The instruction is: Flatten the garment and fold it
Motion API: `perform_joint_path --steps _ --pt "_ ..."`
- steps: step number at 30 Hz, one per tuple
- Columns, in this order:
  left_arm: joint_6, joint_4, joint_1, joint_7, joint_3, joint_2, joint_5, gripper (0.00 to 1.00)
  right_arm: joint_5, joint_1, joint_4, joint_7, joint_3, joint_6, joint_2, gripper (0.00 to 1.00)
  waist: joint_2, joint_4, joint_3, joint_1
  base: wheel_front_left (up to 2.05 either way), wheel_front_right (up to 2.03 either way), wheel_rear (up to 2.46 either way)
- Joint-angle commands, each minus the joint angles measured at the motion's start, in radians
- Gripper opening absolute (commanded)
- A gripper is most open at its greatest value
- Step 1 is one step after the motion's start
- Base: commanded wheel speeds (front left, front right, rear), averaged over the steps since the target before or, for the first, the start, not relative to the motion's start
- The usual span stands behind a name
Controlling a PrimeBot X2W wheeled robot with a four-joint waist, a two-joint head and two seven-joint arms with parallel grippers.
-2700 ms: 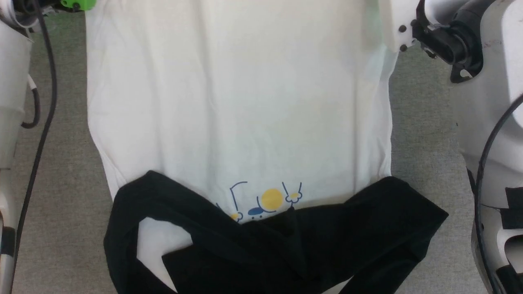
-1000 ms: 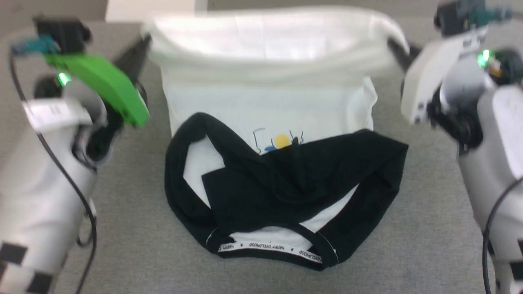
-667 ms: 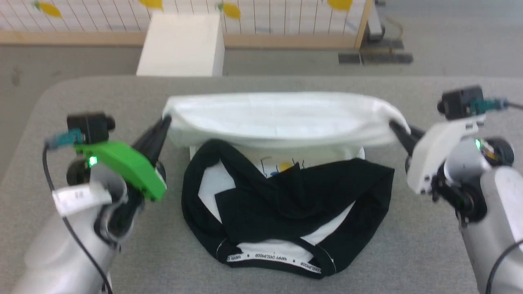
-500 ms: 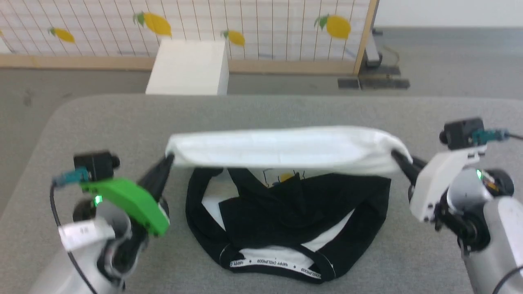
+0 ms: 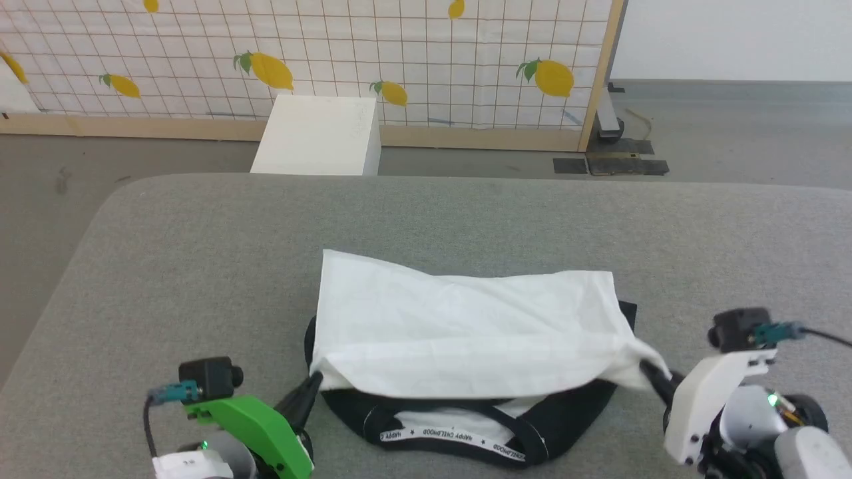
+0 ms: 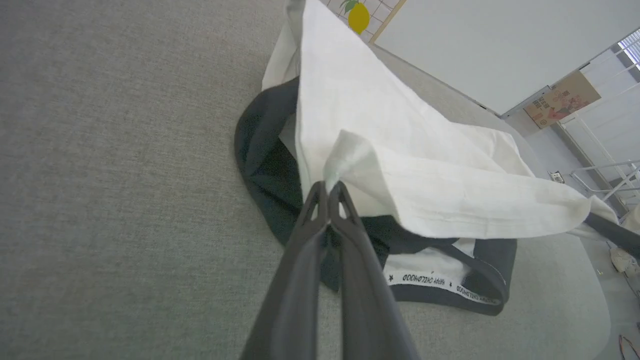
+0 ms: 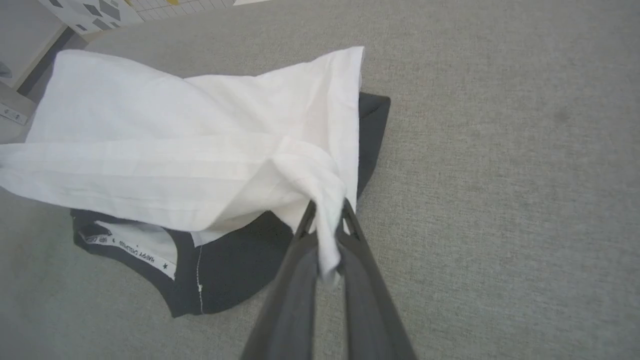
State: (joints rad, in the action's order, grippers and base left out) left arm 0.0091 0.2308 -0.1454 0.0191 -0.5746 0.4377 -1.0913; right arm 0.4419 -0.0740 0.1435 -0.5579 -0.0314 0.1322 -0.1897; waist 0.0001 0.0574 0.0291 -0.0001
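Note:
The garment [image 5: 459, 326] lies on the grey table [image 5: 200, 266], its white body folded toward me over the black sleeves and collar. The lettered neckband strip [image 5: 452, 434] peeks out at the near edge. My left gripper [image 5: 313, 384] is shut on the left corner of the white hem [image 6: 332, 167]. My right gripper [image 5: 647, 368] is shut on the right hem corner [image 7: 325, 210]. Both hold the hem just above the black part, near the collar. The cartoon print is hidden under the fold.
Beyond the table's far edge stand a white box [image 5: 319, 136] and a lemon-patterned grid screen [image 5: 333, 53] on the floor. Bare grey table surface surrounds the garment on all sides.
Both grippers have carried the white hem toward me, over the black sleeves and print, down close to the collar. The head camera has tilted up, so the room behind now shows.

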Motion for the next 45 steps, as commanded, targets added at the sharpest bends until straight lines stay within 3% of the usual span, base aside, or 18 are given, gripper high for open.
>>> perform_joint_path --steps 1,12,13,14,15,21,26,30,34,39,42,45 --pt "-0.007 0.024 0.008 0.002 -0.002 -0.014 -0.008 0.0 -0.015 0.016 0.016 0.01 -0.007 -0.002 0.004 0.0 -0.0001 -0.002 -0.003 0.0001 0.0 0.0 0.0" --pt "0.013 0.189 0.005 0.046 -0.018 -0.033 -0.028 0.0 -0.028 0.034 0.129 0.043 -0.048 -0.002 0.023 0.0 -0.0001 -0.009 -0.011 0.0001 0.0 0.0 0.0" --pt "0.017 0.194 0.005 0.049 -0.015 -0.032 -0.032 0.21 -0.025 0.035 0.128 0.042 -0.054 -0.002 0.021 0.33 -0.0001 -0.009 -0.01 0.0001 0.0 0.0 0.0" --pt "0.022 0.198 0.005 0.05 -0.011 -0.029 -0.035 0.75 -0.018 0.037 0.123 0.046 -0.053 -0.002 0.019 1.0 -0.0001 -0.009 -0.008 0.0001 0.0 0.0 0.0" --pt "0.026 0.2 0.006 0.055 -0.009 -0.028 -0.039 1.0 -0.013 0.039 0.119 0.046 -0.054 -0.002 0.016 1.0 -0.0001 -0.009 -0.005 0.0001 0.0 0.0 0.0" --pt "0.069 0.189 0.033 0.095 0.001 0.012 -0.053 1.0 0.046 0.077 0.05 0.03 -0.027 -0.002 -0.016 1.0 -0.0001 -0.013 0.031 0.0001 0.0 0.0 0.0" --pt "0.136 0.12 0.067 0.167 0.023 0.068 -0.087 1.0 0.102 0.123 -0.037 -0.026 0.056 -0.002 -0.035 1.0 -0.0001 -0.013 0.052 0.0001 0.0 0.0 0.0" --pt "0.184 0.02 0.074 0.098 0.091 0.118 -0.078 1.0 0.119 0.129 -0.103 -0.064 0.151 -0.002 -0.034 1.0 -0.0001 -0.008 0.052 0.0001 0.0 0.0 0.0" --pt "0.205 -0.071 0.059 -0.07 0.155 0.158 0.004 1.0 0.108 0.106 -0.137 -0.121 0.205 -0.002 -0.038 1.0 -0.0001 -0.001 0.033 0.0001 0.0 0.0 0.0" --pt "0.221 -0.154 0.02 -0.257 0.206 0.17 0.152 1.0 0.107 0.042 -0.131 -0.216 0.195 -0.002 -0.062 1.0 -0.0001 0.011 -0.022 0.0001 0.0 0.0 0.0" --pt "0.216 -0.213 -0.013 -0.279 0.261 0.148 0.281 1.0 0.108 0.003 -0.114 -0.276 0.166 -0.002 -0.086 1.0 -0.0001 0.023 -0.066 0.0001 0.0 0.0 0.0" --pt "0.177 -0.308 -0.025 -0.28 0.354 0.077 0.463 1.0 0.114 -0.033 -0.091 -0.317 0.137 -0.002 -0.101 1.0 -0.0001 0.039 -0.109 0.0001 0.0 0.0 0.0"
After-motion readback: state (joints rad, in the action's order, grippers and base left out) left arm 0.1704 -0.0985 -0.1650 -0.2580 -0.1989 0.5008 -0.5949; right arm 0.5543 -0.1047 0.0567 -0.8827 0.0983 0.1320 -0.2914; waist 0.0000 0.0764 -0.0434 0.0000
